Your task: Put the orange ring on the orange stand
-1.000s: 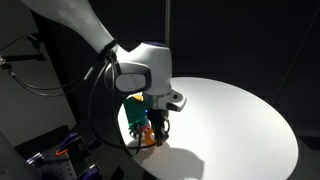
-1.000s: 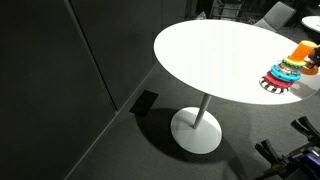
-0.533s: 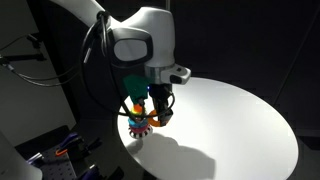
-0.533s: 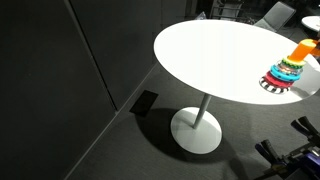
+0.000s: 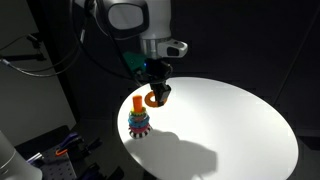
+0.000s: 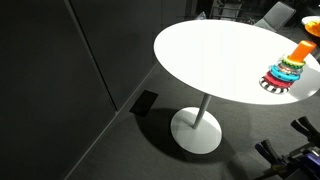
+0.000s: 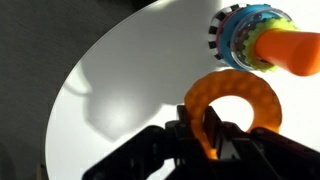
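Tool (image 5: 157, 93) clamps the orange ring (image 5: 154, 100) in the air, near the orange stand (image 5: 138, 105).

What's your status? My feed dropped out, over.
Gripper shut on orange ring, held above table. Orange stand just beside, ring not on yet. Nothing between them.

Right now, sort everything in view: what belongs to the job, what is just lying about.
Job: orange ring, gripped by the end effector; orange stand.
Lying about: multicoloured stacked rings round the stand; white table; dark flat object on the floor.
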